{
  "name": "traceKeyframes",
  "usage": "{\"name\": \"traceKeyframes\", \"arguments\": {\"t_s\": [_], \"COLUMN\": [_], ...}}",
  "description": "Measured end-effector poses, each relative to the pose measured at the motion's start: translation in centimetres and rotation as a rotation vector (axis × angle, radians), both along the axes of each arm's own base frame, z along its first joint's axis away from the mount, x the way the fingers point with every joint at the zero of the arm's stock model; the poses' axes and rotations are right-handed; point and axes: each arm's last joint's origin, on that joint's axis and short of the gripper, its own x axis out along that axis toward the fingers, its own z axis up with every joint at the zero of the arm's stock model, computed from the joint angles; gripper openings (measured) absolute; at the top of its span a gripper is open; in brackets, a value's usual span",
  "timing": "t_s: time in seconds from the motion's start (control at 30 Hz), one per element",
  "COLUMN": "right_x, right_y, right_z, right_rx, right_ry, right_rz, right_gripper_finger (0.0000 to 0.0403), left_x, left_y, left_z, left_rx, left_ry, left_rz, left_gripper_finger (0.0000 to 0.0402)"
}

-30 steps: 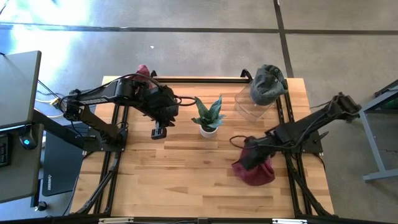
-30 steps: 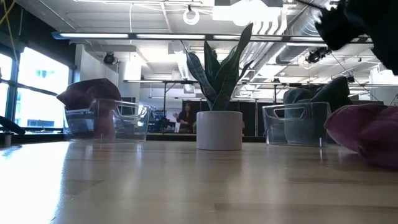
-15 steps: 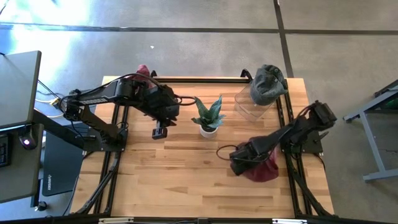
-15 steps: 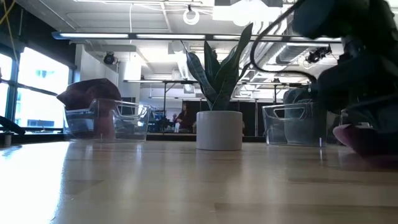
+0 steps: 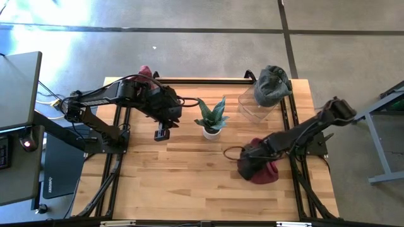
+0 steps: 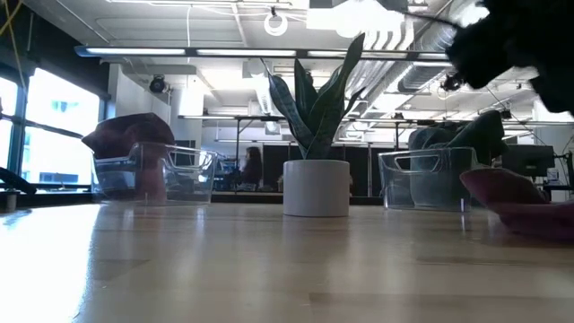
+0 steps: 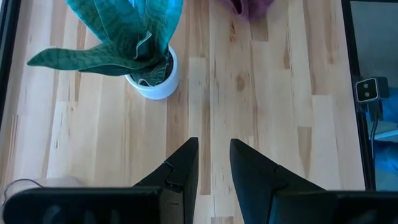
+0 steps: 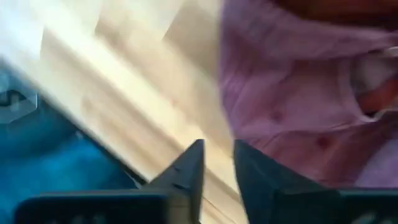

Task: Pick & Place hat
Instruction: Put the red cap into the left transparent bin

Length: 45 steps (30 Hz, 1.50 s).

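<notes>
- Slumping in a soft heap toward the surface's [image 5: 177, 183] right edge, the maroon hat [image 5: 262, 171] looks like limp, crumpled cloth that would fold under any grip
- The right pincer [image 5: 246, 165] hangs over the hat, its fingers [image 8: 186, 171] a narrow gap apart; whether they pinch fabric I cannot tell
- The left pincer [image 7: 213, 163] waits above the left half, slightly open and empty
- Mid-surface, a stiff-leaved plant [image 5: 211, 116] in a smooth white pot
- At the far right corner, a clear bin [image 5: 252, 107] carries a grey-green hat [image 5: 272, 84]
</notes>
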Motion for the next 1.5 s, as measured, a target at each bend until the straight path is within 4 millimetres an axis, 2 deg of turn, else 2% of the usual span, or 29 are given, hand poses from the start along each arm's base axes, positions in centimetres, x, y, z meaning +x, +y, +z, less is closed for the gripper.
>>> {"name": "traceKeyframes", "arguments": {"t_s": [0.17, 0.3, 0.43, 0.6, 0.73, 0.9, 1.0, 1.13, 1.23, 1.33, 1.37, 1.5], "right_x": [-0.9, -2.1, -3.1, -3.9, -3.8, -3.5, -3.4, -3.4, -3.2, -2.9, -2.7, -1.6], "right_y": [3.6, 5.8, 6.7, 7.3, 8.2, 8.6, 8.7, 8.3, 8.0, 7.4, 7.1, 5.8], "right_z": [0.7, 0.3, -0.1, -2.3, -4.2, -6.8, -7.7, -7.8, -7.2, -5.8, -4.9, 0.7], "right_rx": [0.021, -0.072, -0.274, -0.386, -0.438, -0.467, -0.484, -0.527, -0.513, -0.498, -0.483, -0.348], "right_ry": [-0.203, -0.322, -0.386, -0.270, -0.229, -0.116, -0.061, -0.021, -0.026, -0.067, -0.093, -0.303], "right_rz": [0.333, 0.641, 0.799, 0.964, 1.053, 1.018, 0.944, 0.852, 0.820, 0.800, 0.783, 0.672], "right_gripper_finger": [0.0170, 0.0228, 0.0239, 0.0234, 0.0228, 0.0204, 0.0171, 0.0097, 0.0031, 0.0016, 0.0020, 0.0018], "left_x": [0.0, 0.0, 0.0, 0.0, 0.0, 0.2, 0.3, 0.3, 0.4, 0.4, 0.4, 0.5], "left_y": [0.0, 0.0, 0.0, 0.0, 0.0, 0.0, 0.0, 0.0, 0.0, 0.0, -0.1, -0.3], "left_z": [0.0, 0.0, 0.0, 0.0, 0.0, 0.1, 0.2, 0.2, 0.3, 0.3, 0.3, 0.4], "left_rx": [-0.001, -0.001, -0.001, -0.003, -0.004, -0.008, -0.016, -0.016, -0.017, -0.009, -0.012, -0.019], "left_ry": [0.002, 0.002, 0.002, 0.002, -0.004, -0.018, -0.031, -0.039, -0.044, -0.053, -0.054, -0.078], "left_rz": [-0.001, 0.000, 0.000, 0.002, 0.002, 0.008, 0.021, 0.021, 0.020, -0.001, -0.020, -0.146], "left_gripper_finger": [0.0087, 0.0087, 0.0087, 0.0087, 0.0087, 0.0087, 0.0087, 0.0087, 0.0087, 0.0087, 0.0087, 0.0087]}}
